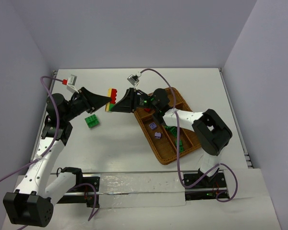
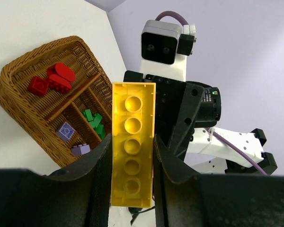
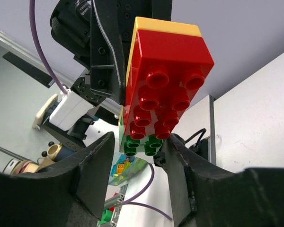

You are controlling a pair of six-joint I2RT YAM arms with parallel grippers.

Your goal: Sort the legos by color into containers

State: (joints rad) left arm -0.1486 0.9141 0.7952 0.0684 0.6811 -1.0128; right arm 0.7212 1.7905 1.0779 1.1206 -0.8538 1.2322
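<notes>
above white table [image 1: 125,148], lilac walls [image 1: 134,33] around, left tool pinching one lego clump [image 1: 113,92], right tool closing on it

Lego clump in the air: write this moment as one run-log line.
left hand: shut on clump | right hand: closing on clump | clump: yellow-red-green, aloft | tray: red, green, purple legos inside
</notes>
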